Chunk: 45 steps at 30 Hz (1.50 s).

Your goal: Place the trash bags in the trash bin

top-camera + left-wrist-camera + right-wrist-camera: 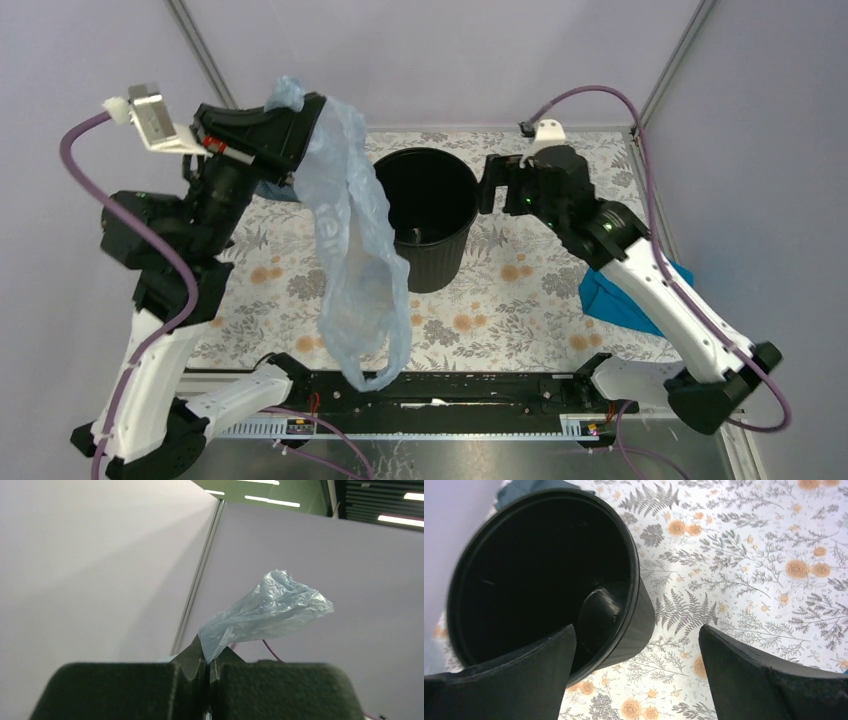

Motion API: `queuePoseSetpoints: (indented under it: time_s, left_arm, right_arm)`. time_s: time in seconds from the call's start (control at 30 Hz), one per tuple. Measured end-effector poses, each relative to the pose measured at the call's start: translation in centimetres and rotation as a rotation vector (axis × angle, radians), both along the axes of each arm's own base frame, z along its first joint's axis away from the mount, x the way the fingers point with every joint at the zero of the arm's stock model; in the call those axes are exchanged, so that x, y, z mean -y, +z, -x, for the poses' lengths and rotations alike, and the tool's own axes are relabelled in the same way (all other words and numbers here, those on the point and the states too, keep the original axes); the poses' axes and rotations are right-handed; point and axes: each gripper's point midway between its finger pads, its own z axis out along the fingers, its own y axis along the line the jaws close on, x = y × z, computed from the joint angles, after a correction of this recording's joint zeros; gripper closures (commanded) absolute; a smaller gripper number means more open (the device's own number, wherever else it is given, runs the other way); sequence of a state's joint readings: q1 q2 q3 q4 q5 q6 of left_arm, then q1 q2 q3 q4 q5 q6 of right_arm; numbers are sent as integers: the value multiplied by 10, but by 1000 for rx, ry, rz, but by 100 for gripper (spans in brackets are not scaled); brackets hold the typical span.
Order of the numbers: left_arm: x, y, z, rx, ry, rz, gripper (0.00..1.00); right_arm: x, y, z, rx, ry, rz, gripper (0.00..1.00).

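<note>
Pinches the trash bag (355,260) at its upper end with the left gripper (300,108), jaws clenched flat on the thin plastic. In the left wrist view, shows the two black fingers (190,657) pressed together, with a crumpled pale blue tuft of the bag (270,607) sticking out past them against the lilac wall. Holds the bag high over the left half of the table, just left of the trash bin (440,265) and not inside it. Lets the rest hang as one long, wrinkled, see-through strip. In the top view, crosses in front of the bin's left rim and reaches down toward the near edge by the arm bases, with faint white lettering partway down. Cannot tell from above whether the strip touches the bin's side.

Has the bin upright on the flowered tablecloth (520,300), about midway across the table and toward the far side, mouth open and inside dark.

Hovers the right gripper (490,188) just beside the bin's right rim, jaws spread wide and grasping nothing. In the right wrist view, frames the bin's wall (644,615) and a patch of tablecloth between the two fingers (539,675), one finger overlapping the near rim; contact unclear.

Has a dark slate-blue cloth (272,190) lying on the bin's left, mostly hidden behind the bag and left arm. Has a bright blue folded piece (610,300) near the table's right edge, partly under the right arm.
</note>
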<state>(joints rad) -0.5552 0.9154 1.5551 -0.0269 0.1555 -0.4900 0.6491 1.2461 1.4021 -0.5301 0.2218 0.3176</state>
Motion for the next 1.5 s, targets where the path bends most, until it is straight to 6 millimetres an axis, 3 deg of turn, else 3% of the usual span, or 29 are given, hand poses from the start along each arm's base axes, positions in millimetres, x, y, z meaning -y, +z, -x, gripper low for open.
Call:
queuePoseSetpoints:
  time_s: [0.1, 0.23, 0.37, 0.57, 0.73, 0.83, 0.97, 1.17, 1.27, 1.37, 1.4, 1.5]
  left_arm:
    - [7, 12, -12, 6, -18, 59, 100]
    - [17, 29, -30, -1, -46, 131, 100]
    - [27, 45, -47, -14, -78, 198, 100]
    - [30, 43, -75, -75, -58, 295, 100]
    - [19, 52, -83, -67, -18, 373, 100]
    - [17, 60, -86, -59, -17, 410, 100]
    - [19, 61, -91, -64, -24, 433, 100]
    - [20, 58, -94, -83, -37, 452, 100]
    - [23, 53, -97, -96, -51, 463, 100]
    - [27, 42, -102, -125, -58, 462, 100]
    - [28, 38, -103, -136, -60, 461, 100]
    - [31, 26, -107, -168, -67, 454, 100]
  right_arm:
    - [5, 18, 18, 75, 54, -48, 0]
    - [-5, 20, 45, 130, 212, -96, 0]
    - [-36, 9, 65, 164, 405, -117, 0]
    - [-80, -7, 87, 211, 597, -150, 0]
    - [-105, -1, 106, 310, 701, -221, 1]
    - [-107, 11, 118, 389, 732, -274, 0]
    - [-88, 40, 130, 500, 696, -367, 0]
    - [-42, 121, 145, 682, 548, -579, 0]
    - [-26, 161, 142, 721, 460, -662, 0]
    - [-18, 188, 124, 718, 341, -697, 1]
    - [-16, 193, 117, 712, 301, -698, 5]
    - [-18, 201, 89, 689, 183, -667, 44]
